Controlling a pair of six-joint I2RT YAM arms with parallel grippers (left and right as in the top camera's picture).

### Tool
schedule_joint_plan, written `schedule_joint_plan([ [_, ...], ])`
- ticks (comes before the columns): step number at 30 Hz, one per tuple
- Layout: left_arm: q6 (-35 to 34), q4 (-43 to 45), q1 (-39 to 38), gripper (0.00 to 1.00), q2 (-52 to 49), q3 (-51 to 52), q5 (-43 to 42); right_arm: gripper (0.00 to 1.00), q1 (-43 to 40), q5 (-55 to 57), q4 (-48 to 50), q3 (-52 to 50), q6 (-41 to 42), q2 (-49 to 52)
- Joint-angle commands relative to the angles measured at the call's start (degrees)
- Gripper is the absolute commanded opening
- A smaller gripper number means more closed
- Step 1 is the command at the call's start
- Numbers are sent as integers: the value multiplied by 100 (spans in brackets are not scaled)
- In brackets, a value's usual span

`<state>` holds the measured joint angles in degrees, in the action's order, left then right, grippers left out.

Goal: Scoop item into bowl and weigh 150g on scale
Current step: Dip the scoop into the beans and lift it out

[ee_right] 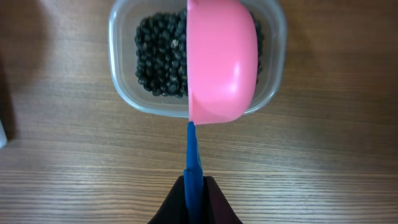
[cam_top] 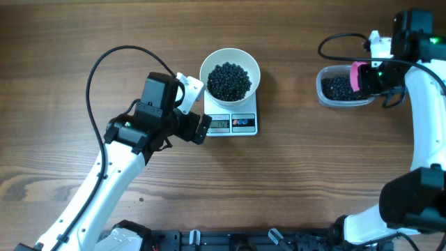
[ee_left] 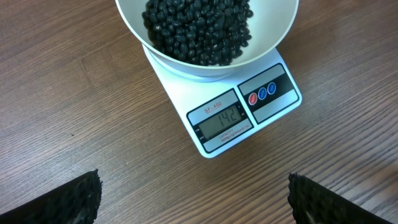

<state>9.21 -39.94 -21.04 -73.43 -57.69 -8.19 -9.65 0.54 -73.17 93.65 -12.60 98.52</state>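
Note:
A white bowl (cam_top: 230, 71) holding black beads (ee_left: 199, 28) stands on the white scale (cam_top: 233, 122), whose display (ee_left: 219, 122) reads 142. My left gripper (cam_top: 198, 108) hovers wide open just left of the scale, its fingertips (ee_left: 78, 199) apart over bare wood. At the far right my right gripper (ee_right: 194, 193) is shut on the blue handle (ee_right: 193, 155) of a pink scoop (ee_right: 221, 62). The scoop is turned on its side above a clear tub (cam_top: 343, 85) with more black beads (ee_right: 158, 59).
A black cable (cam_top: 104, 63) loops over the table to the left of the bowl. Another cable (cam_top: 341, 43) runs behind the tub. The right arm's white links (cam_top: 425, 104) stand along the right edge.

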Motion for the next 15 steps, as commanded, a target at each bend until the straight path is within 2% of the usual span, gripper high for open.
schedule_joint_plan([
  [1, 70, 0, 33, 100, 68, 37, 35, 4, 20, 136, 0, -114, -238, 280],
  [15, 70, 0, 33, 100, 68, 37, 35, 4, 146, 114, 197, -142, -387, 920],
])
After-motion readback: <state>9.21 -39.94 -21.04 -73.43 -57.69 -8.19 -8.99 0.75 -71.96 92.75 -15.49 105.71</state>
